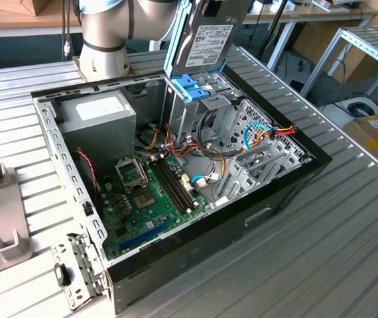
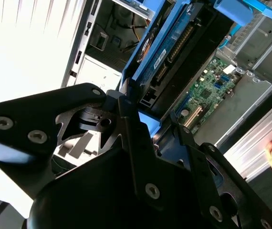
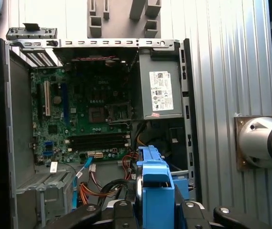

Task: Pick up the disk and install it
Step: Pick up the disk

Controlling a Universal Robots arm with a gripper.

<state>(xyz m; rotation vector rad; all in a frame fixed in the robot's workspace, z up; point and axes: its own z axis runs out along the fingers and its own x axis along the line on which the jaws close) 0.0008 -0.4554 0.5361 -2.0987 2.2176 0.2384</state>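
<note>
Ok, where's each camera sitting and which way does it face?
Exterior view: off the arm, high, looking down into the open case; arm shows.
First wrist view: above the case, facing straight down; arm shows.
Second wrist view: behind the gripper, whose links show, facing along the disk.
Shared: all show disk and case.

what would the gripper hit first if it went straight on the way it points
Likely the blue latch atop the drive bay, just beneath the disk the gripper holds; depth is unclear.
</note>
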